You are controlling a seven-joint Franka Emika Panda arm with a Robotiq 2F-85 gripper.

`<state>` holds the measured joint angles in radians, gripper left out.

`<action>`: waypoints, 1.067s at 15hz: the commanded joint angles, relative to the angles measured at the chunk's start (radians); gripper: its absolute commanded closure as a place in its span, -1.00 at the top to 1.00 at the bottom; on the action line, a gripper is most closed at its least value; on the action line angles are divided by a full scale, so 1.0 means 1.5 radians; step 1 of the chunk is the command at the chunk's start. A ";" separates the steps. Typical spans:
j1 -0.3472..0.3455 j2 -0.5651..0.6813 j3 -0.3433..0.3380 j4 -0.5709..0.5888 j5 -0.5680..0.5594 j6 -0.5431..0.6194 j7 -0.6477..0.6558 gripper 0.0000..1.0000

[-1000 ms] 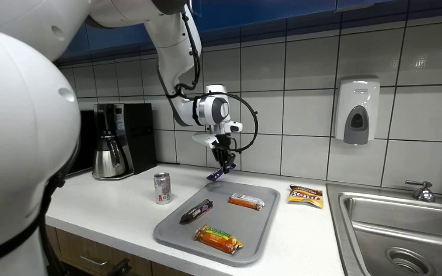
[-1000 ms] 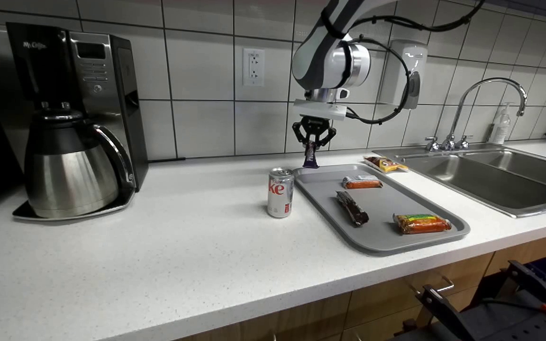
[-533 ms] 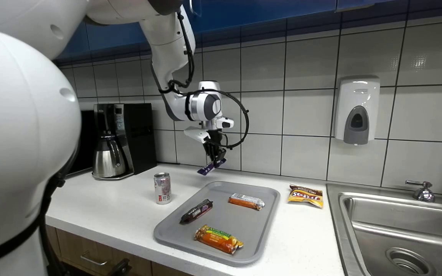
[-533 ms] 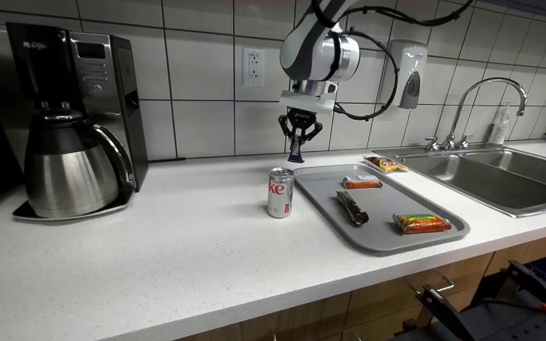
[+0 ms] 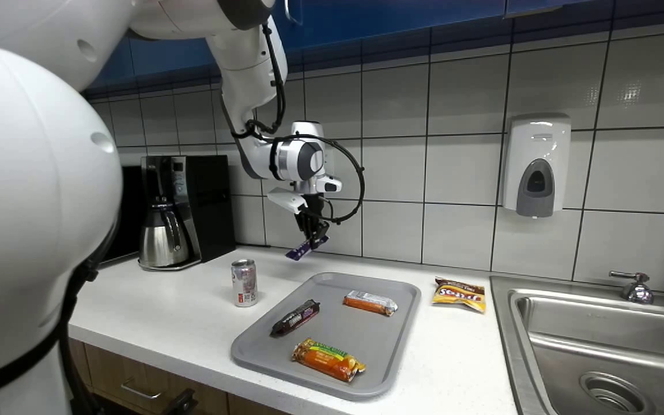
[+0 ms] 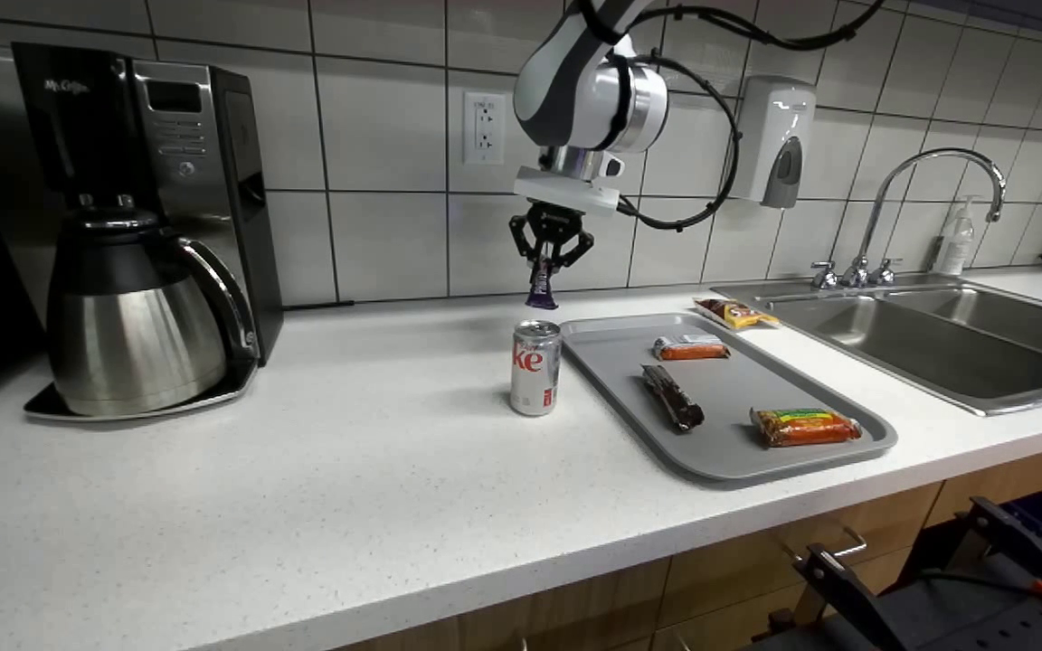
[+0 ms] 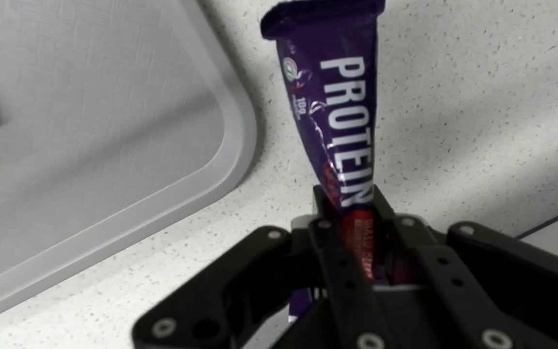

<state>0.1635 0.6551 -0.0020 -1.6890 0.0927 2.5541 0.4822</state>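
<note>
My gripper (image 5: 312, 241) is shut on a purple protein bar (image 7: 339, 97), which sticks out from both sides of the fingers. In an exterior view the gripper (image 6: 543, 262) holds the bar (image 6: 540, 294) above the counter near the tiled wall, behind the silver soda can (image 6: 535, 369). The grey tray (image 5: 343, 331) lies nearby; its rounded corner also shows in the wrist view (image 7: 240, 131). On the tray lie a dark bar (image 5: 295, 318), an orange and white bar (image 5: 370, 302) and an orange and green bar (image 5: 328, 360).
A yellow and brown snack bag (image 5: 459, 294) lies between the tray and the steel sink (image 5: 505, 346). A coffee maker with a steel carafe (image 6: 137, 316) stands at the far end. A soap dispenser (image 5: 536, 167) hangs on the tiled wall. The counter has a front edge (image 6: 485, 588).
The gripper has moved with the purple bar, leftward and slightly up in both exterior views, away from the tray's far edge and toward the coffee maker side. The other objects have not moved.
</note>
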 commanded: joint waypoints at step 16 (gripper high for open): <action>0.017 0.125 0.010 0.111 0.010 -0.044 -0.033 -0.90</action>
<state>0.1887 0.8133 0.0133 -1.5826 0.0941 2.5373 0.4555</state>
